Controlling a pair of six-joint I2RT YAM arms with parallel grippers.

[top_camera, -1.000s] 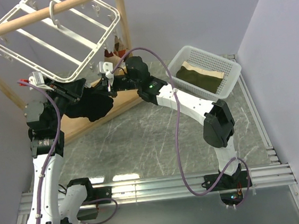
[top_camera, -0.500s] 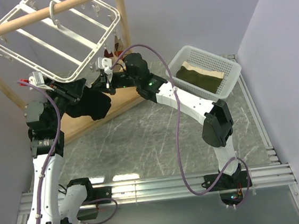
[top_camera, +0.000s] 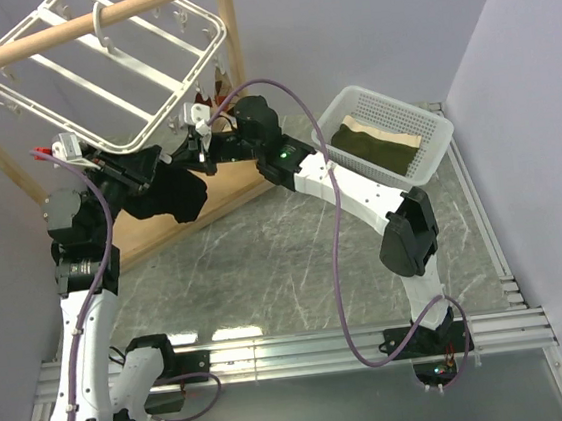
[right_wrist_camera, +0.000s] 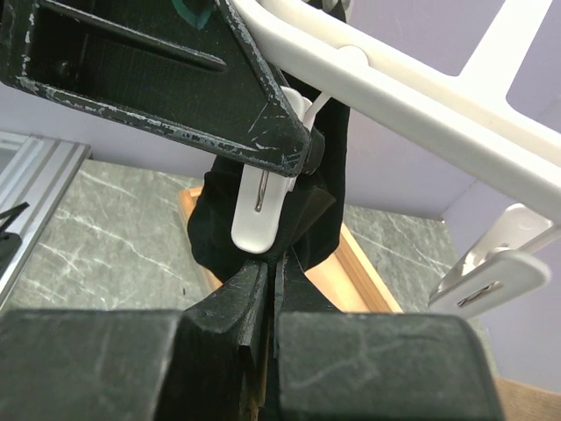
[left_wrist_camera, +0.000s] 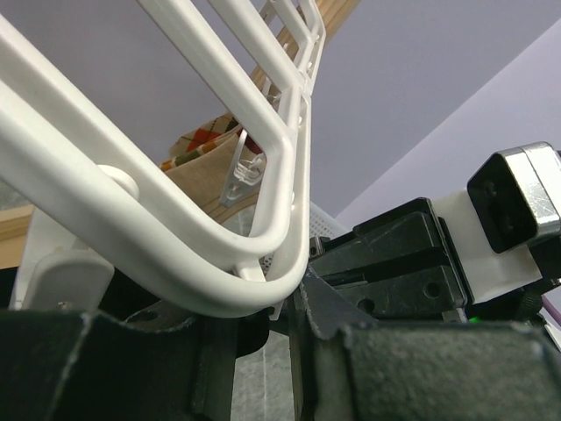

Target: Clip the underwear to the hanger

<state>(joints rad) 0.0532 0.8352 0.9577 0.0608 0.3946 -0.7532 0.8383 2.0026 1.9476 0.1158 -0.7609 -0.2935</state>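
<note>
- Black fabric of the underwear (top_camera: 174, 194) hangs bunched just under the near corner of the hanger (top_camera: 158, 42). It sits between my two pincers and, seen from above, covers part of the wooden base board (top_camera: 229, 198).
- On a fold of that fabric my right pincer (right_wrist_camera: 270, 276) has its fingers pressed together, with only a hairline showing between the tips.
- Directly above those tips a white clip (right_wrist_camera: 263, 206) dangles from the hanger's rim, its lower end lying against the black cloth. Whether it bites the cloth I cannot tell.
- From the left my left pincer (top_camera: 144, 170) reaches in under the same corner of the hanger. In the right wrist view one of its dark fingers touches the clip's upper end. I cannot tell whether this pincer is spread or pinching.
- Overhead the hanger is tilted, hung by its hook (top_camera: 98, 21) on the wooden pole (top_camera: 42, 42).
- Close over my left fingers runs the hanger's curved corner. Beyond it dangles a clear clip (left_wrist_camera: 245, 171), with a brown patterned garment (left_wrist_camera: 197, 153) behind.
- Well apart, at the right of the marbled table (top_camera: 266, 262), the white mesh basket (top_camera: 391, 108) holds a folded olive-and-tan cloth (top_camera: 370, 146).
</note>
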